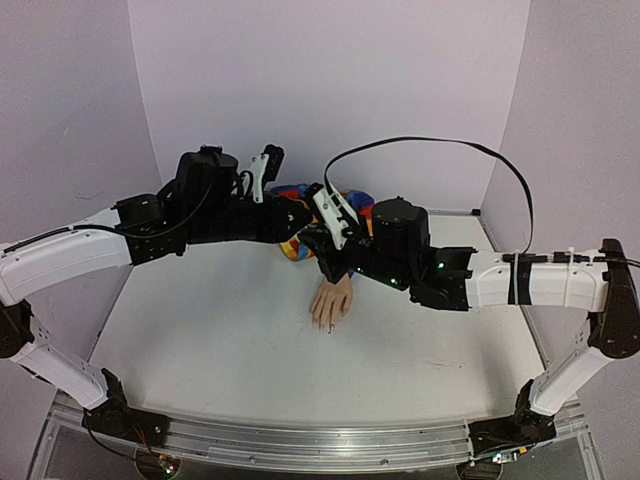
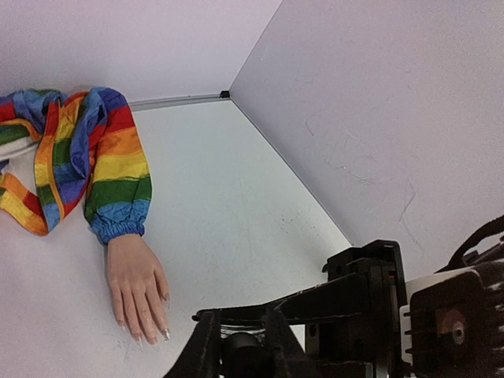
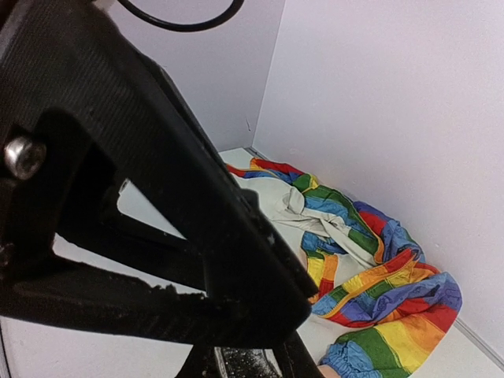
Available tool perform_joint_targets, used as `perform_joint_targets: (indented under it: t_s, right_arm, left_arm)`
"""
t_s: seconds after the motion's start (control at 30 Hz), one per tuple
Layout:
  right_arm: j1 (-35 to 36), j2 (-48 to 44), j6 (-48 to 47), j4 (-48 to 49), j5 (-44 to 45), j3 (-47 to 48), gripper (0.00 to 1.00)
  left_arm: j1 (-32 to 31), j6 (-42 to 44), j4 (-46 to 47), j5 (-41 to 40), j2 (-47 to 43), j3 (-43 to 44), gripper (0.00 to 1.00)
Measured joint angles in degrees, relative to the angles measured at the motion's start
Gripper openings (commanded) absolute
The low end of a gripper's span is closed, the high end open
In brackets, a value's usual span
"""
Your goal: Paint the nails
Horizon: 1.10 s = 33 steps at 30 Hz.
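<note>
Top external: we see the pale flesh-coloured mannequin hand (image 1: 331, 302) on the white counter (image 1: 220, 340), but cannot tell whether the left pincer (image 1: 268, 160) or right pincer (image 1: 326, 202) is closed.

From my seat the counter (image 1: 230, 350) reads as a matt white sheet, faintly scuffed, with a brushed metal rail (image 1: 300, 442) along its near edge. The sleeve (image 2: 118, 173) toward the far edge is thin cloth, crinkly, with a slight sheen on the stripes and gathered at the cuff. The mannequin hand (image 2: 135, 283) looks like smooth rubbery plastic, satin rather than shiny; the nails (image 2: 166, 335) glint a bit. The arm links (image 1: 60, 255) are glossy white plastic, the joints matt black. The right gripper (image 3: 240, 350) is black plastic with a fine grainy texture, plus one shiny metal screw (image 3: 24, 157). The walls (image 2: 378, 157) are matt and lightly scratched.
</note>
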Motion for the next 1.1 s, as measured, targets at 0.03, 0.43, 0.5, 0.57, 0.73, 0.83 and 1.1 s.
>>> perform_joint_targets:
  t_s: [0.03, 0.43, 0.5, 0.57, 0.73, 0.83, 1.1]
  right_arm:
    - [0.02, 0.00, 0.04, -0.04, -0.04, 0.00, 0.00]
    - [-8.15, -4.31, 11.52, -5.22, -40.46, -1.36, 0.00]
    - [-8.96, -4.98, 15.78, -5.20, -52.33, -0.94, 0.00]
    - [-8.63, -4.96, 20.63, -3.56, -61.90, -0.11, 0.00]
    - [-6.16, -4.98, 27.15, 0.31, -71.10, 0.39, 0.00]
    - [-6.19, -5.70, 23.85, -0.50, -68.00, -0.22, 0.00]
    - [-7.30, -10.93, 11.28, -2.91, -44.30, -4.07, 0.00]
  left_arm:
    - [-0.11, 0.50, 0.31, 0.09, 0.00, 0.00, 0.08]
    - [2.97, 14.29, 4.52, 27.17, -2.86, -4.28, 0.00]
    - [3.10, 17.35, 5.68, 35.78, -3.98, -4.72, 0.00]
    - [3.02, 20.06, 6.97, 44.65, -5.29, -5.05, 0.00]
    - [1.31, 23.89, 10.40, 55.65, -5.95, -5.05, 0.17]
    - [1.38, 23.71, 10.27, 54.03, -5.95, -5.18, 0.46]
    - [1.70, 17.97, 6.19, 37.64, -12.96, -9.86, 0.83]
